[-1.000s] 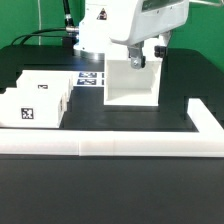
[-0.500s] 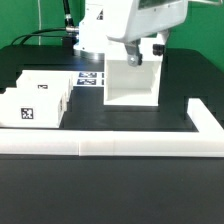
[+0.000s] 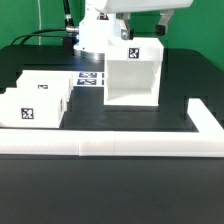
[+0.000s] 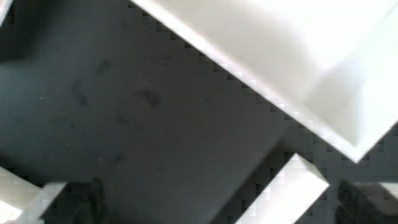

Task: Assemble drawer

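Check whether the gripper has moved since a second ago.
Yes. The gripper has risen: it was down at the top edge of the drawer housing and now hangs clear above it.

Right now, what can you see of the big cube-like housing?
The housing is matte white plastic, a boxy shell open toward the camera, with a black-and-white tag near its top. It stands upright on the black table, just to the exterior view's right of the marker board. The tool hangs open above it, not touching.
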`<state>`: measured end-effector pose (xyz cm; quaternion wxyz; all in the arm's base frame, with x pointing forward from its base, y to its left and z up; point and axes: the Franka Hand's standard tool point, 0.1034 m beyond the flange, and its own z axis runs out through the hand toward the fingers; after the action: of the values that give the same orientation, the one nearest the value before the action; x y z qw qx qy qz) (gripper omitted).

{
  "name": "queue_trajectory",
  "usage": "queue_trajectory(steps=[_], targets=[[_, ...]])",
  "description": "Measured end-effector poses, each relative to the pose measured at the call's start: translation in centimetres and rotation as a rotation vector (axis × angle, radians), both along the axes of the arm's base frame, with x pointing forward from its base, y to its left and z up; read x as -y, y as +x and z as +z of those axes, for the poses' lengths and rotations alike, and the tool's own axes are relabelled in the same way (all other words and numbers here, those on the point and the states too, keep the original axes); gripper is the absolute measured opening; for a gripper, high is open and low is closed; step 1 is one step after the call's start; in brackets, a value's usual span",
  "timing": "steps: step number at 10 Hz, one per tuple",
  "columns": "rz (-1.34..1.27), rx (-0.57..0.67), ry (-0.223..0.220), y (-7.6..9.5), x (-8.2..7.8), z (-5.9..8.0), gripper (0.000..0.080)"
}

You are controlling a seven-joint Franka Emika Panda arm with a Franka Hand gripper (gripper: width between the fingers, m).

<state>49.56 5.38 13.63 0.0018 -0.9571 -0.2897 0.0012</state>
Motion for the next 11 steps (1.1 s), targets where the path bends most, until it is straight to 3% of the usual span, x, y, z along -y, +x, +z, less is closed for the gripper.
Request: queue_trajectory(steps=[3, 6, 7, 11], targets=[[-0.118, 0.056, 0.0, -0.2, -0.1, 0.5, 0.065], [-0.389, 0.055, -0.012, -4.4, -1.7, 0.1, 0.065], [-0.448, 0.045, -0.007, -4.9, -2.1, -0.2, 0.065], [-0.511, 0.055, 0.01, -5.0, -2.1, -0.4, 0.065]])
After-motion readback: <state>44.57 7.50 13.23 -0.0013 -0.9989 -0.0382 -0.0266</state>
